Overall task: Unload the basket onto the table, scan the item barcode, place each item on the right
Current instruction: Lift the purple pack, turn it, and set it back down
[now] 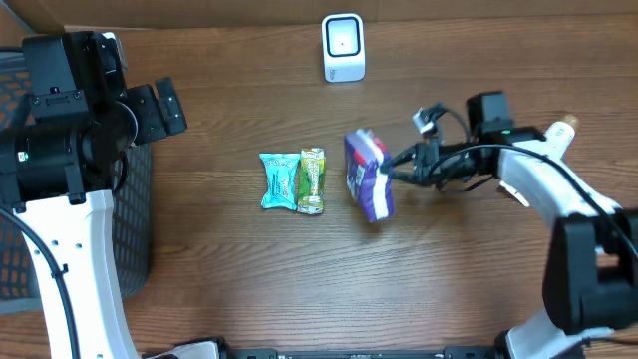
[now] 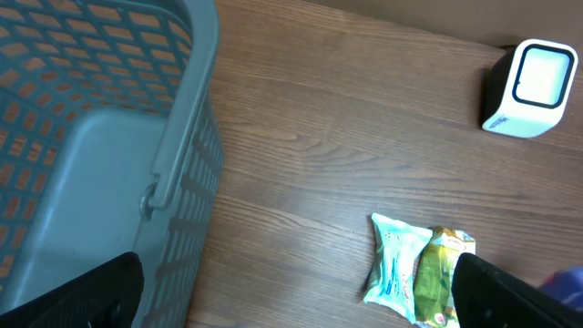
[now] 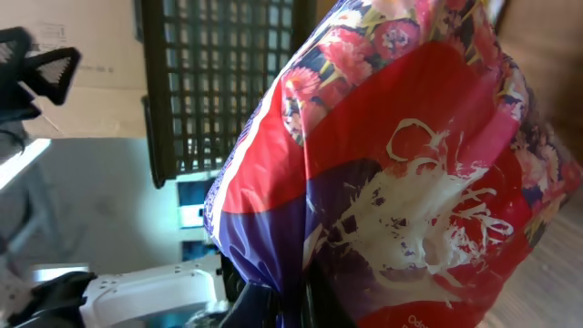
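The item, a purple and red flower-printed bag [image 1: 367,175], hangs above the table's middle, right of centre, pinched at its edge by my right gripper [image 1: 392,171]. In the right wrist view the bag [image 3: 401,182] fills the centre and right of the frame and my right gripper [image 3: 296,305] is shut on its purple fold; no barcode shows. The white scanner [image 1: 343,47] stands at the back centre, apart from the bag, and is also in the left wrist view [image 2: 533,88]. My left gripper [image 1: 162,108] hovers open at the far left, with nothing between its fingers [image 2: 296,301].
A teal packet [image 1: 280,180] and a green packet [image 1: 312,180] lie side by side left of the bag; the left wrist view shows both, teal packet [image 2: 396,266] and green packet [image 2: 441,273]. A grey mesh basket [image 1: 130,229] stands at the left edge, its rim [image 2: 187,137] under the left arm.
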`<action>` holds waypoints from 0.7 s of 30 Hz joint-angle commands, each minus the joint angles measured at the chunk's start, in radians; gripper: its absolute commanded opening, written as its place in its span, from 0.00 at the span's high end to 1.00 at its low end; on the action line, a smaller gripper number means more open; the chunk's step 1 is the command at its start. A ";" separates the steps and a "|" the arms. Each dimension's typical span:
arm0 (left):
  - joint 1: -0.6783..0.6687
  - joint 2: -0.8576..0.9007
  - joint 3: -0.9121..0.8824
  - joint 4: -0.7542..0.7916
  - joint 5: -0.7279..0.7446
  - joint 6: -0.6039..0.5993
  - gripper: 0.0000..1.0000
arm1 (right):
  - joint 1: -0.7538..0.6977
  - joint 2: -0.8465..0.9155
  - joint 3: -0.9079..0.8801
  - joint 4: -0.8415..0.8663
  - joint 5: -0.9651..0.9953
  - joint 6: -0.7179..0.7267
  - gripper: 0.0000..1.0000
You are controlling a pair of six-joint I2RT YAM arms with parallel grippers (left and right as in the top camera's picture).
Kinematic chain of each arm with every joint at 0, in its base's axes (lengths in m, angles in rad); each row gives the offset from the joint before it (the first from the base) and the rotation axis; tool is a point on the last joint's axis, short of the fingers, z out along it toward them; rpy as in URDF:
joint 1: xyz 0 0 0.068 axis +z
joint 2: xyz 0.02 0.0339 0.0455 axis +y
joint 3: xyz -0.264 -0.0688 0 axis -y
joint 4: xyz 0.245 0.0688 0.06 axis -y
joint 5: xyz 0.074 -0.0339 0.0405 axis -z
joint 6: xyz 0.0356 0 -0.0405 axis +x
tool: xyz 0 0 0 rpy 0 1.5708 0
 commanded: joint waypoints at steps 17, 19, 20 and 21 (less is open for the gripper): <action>0.003 0.001 0.002 0.002 0.005 0.019 0.00 | -0.010 0.029 -0.002 -0.005 0.446 0.075 0.96; 0.003 0.001 0.002 0.001 0.006 0.019 0.00 | -0.023 0.029 -0.002 -0.020 0.466 0.075 0.96; 0.003 0.001 0.002 0.001 0.005 0.019 0.01 | -0.031 0.029 -0.002 -0.030 0.480 0.075 0.96; 0.003 0.001 0.002 0.001 0.005 0.019 0.01 | -0.041 0.029 -0.002 -0.040 0.494 0.075 0.96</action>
